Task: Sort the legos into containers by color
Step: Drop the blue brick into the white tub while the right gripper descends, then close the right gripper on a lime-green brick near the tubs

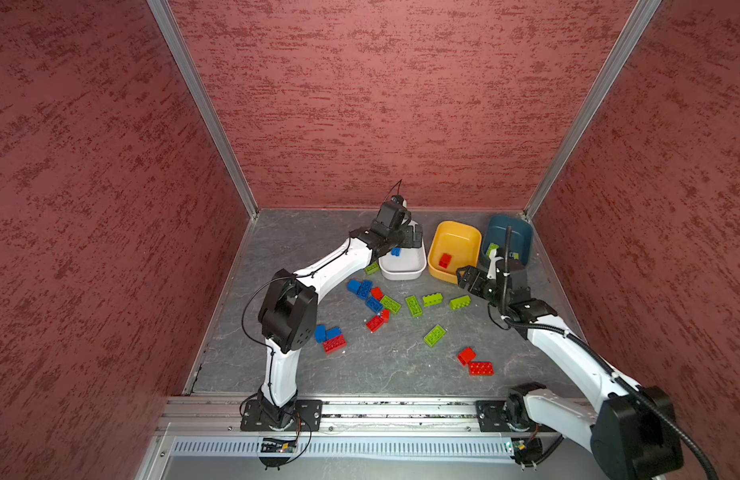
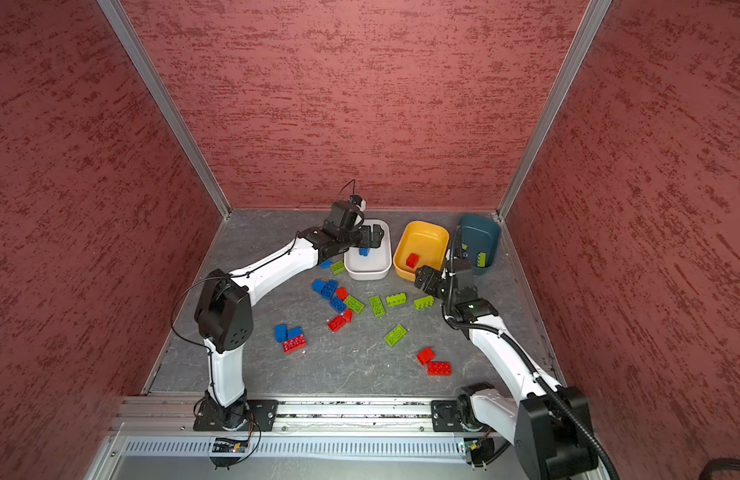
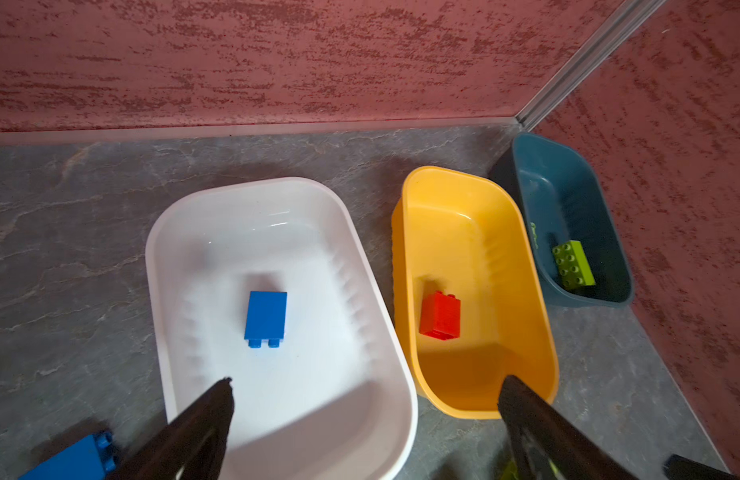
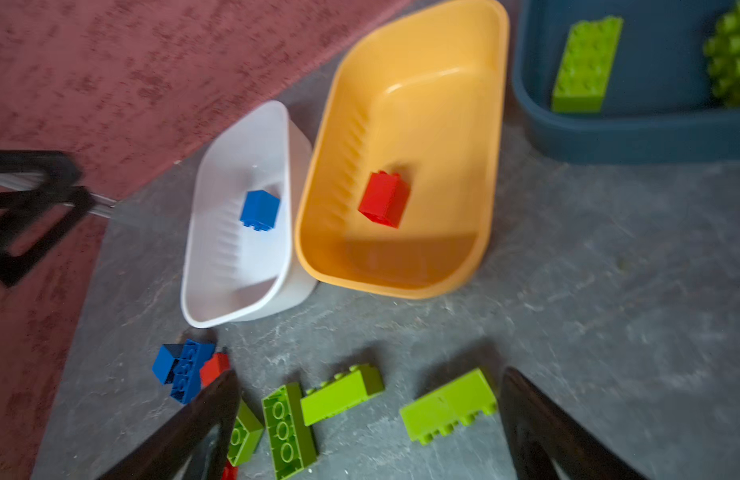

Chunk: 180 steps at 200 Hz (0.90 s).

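Three containers stand along the back wall: a white tub (image 1: pixel 403 276), a yellow tub (image 1: pixel 455 235) and a teal tub (image 1: pixel 513 232). My left gripper (image 3: pixel 368 380) hangs open over the white tub (image 3: pixel 301 245), with nothing between its fingers. A blue lego (image 3: pixel 265 318) lies on its side on that tub's floor. A red lego (image 3: pixel 440 316) lies in the yellow tub (image 3: pixel 463 232), and green legos (image 4: pixel 586 62) lie in the teal tub. My right gripper (image 4: pixel 370 372) is open above loose green legos (image 4: pixel 449 405) in front of the yellow tub.
Loose legos are scattered over the grey floor: a blue and red cluster (image 1: pixel 366 293), several green ones (image 1: pixel 414 305), a blue and red group (image 1: pixel 330 338), two red ones (image 1: pixel 476 363). A green lego (image 1: pixel 371 268) lies against the white tub. Red walls enclose three sides.
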{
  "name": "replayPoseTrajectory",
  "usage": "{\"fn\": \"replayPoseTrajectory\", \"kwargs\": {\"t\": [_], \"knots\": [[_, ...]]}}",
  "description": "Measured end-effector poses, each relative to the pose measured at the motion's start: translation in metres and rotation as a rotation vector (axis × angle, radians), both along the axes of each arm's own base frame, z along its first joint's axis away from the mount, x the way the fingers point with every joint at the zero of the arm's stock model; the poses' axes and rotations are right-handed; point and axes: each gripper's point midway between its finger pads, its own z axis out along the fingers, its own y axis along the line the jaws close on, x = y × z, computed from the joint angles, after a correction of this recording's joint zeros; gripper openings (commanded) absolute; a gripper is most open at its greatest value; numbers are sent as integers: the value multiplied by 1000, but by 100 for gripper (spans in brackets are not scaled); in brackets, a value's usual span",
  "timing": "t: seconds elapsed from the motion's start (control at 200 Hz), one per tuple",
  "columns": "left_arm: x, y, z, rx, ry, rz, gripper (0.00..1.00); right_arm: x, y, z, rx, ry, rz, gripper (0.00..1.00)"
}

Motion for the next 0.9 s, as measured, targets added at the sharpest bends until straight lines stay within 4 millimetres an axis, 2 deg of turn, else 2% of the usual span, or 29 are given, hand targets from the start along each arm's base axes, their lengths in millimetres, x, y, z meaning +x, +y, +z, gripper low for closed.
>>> {"fn": "replayPoseTrajectory", "kwargs": {"t": [0.11,0.21,0.301,0.471,0.721,0.902], "knots": [[-14,1,-1,-23,2,-32,99,-11,-10,-20,-6,72,-61,94],[-24,4,-7,-27,13,-47,100,-14,-15,-28,-1,104,-107,79],[-30,9,-11,-24,19,-47,99,-15,-15,-34,-2,122,-132,75],[-37,15,-19,-15,31,-45,99,-17,-7,-53,-58,169,-147,73],[-39,17,-24,-14,43,-39,100,-26,-2,-100,-154,316,-168,79],[-39,17,-25,-24,52,-32,100,-22,6,-106,-167,324,-174,79]]}}
